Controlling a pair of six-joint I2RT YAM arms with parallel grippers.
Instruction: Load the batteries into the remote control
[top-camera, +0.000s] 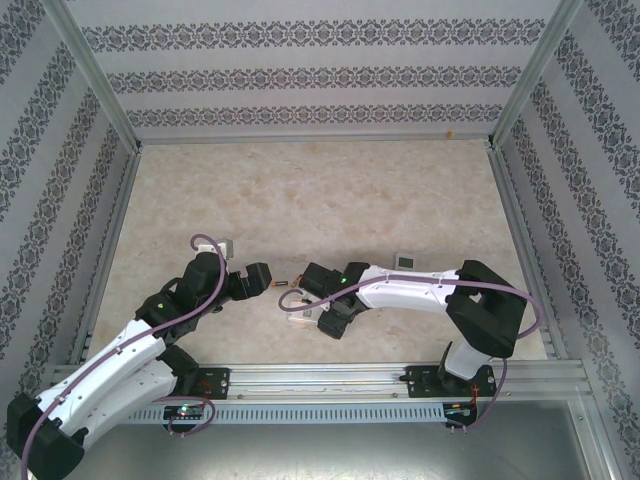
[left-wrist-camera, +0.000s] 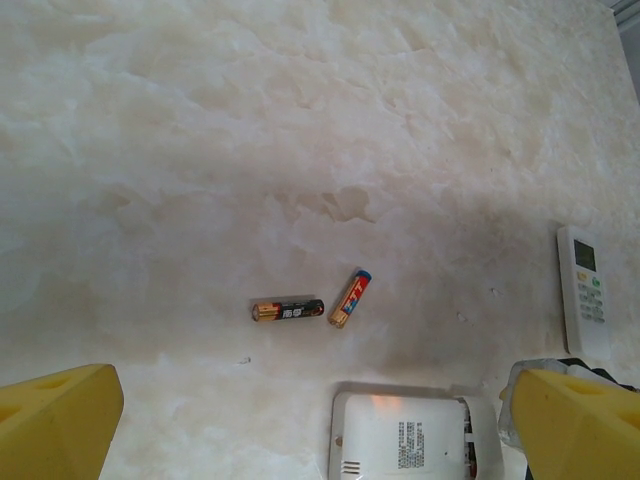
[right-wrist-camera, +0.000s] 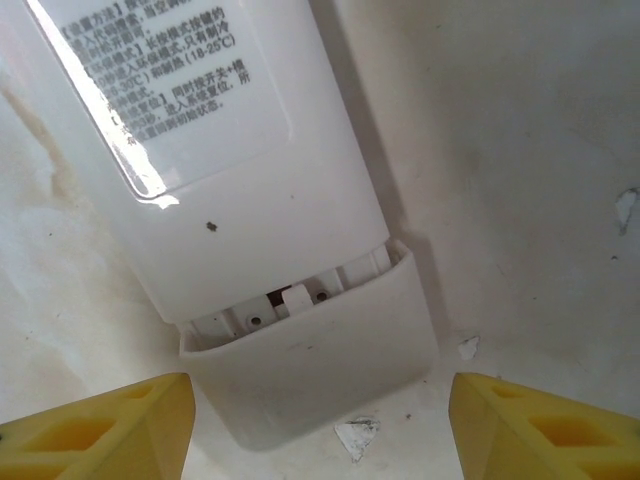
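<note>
Left of the remote, the left gripper hangs spread wide, empty. 2 batteries lie on the desk just beyond the remote. The right gripper, spread, straddles the remote's half-slid cover without touching. I'd judge the compartment is being opened; next, draw that cover clear.

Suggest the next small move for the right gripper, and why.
Probably close on the battery cover and pull it fully off. It sits only partly slid from the face-down remote, between the right gripper's open fingers, and two batteries lie loose on the table.
</note>
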